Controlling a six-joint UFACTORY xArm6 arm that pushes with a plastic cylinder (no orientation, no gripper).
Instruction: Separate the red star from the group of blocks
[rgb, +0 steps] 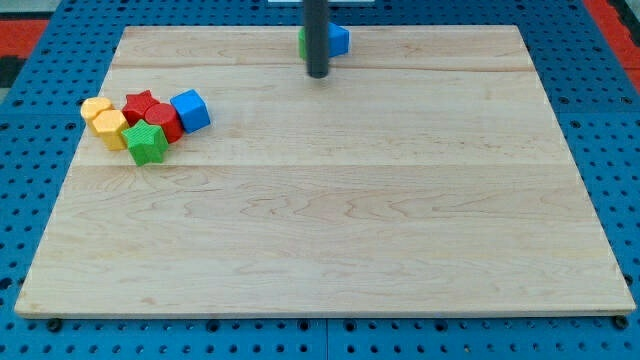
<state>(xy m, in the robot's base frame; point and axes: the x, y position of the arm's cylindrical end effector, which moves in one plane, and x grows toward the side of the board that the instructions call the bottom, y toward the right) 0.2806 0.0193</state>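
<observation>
Green block (146, 143), red star (142, 105), far from my tip (318, 73).

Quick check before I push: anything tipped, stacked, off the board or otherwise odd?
Nothing stands out. The red star sits packed in the cluster at the view's left with two yellow blocks, a red block, a green block and a blue cube. My tip is far off, at the view's top.
</observation>
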